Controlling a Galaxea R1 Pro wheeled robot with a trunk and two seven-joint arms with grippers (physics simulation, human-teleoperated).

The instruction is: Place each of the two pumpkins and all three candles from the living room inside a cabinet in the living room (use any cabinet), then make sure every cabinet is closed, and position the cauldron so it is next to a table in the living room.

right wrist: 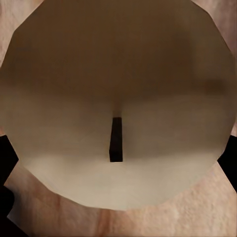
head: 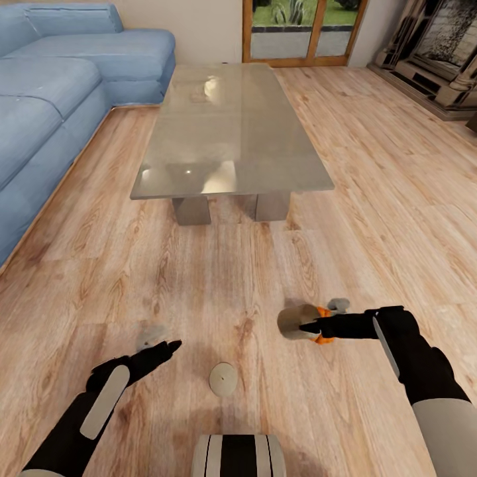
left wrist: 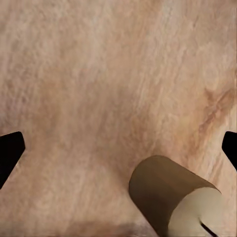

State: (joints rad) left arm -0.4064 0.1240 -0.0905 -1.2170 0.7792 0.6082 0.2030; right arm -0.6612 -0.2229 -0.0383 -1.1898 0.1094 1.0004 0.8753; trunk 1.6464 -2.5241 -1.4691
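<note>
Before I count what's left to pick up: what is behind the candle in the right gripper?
Behind the candle held by the right gripper, a pumpkin shows as orange slivers. Most of the pumpkin is covered.

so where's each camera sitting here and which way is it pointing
Head view: on the robot's head, looking forward and down over the wood floor to the glass table; both arms show, left gripper, right gripper.
Left wrist view: near the left gripper, facing the floor and a candle; dark fingertips at the edges.
Right wrist view: near the right gripper, close on a candle's wick end.
Shared: head and right wrist views show that candle.
</note>
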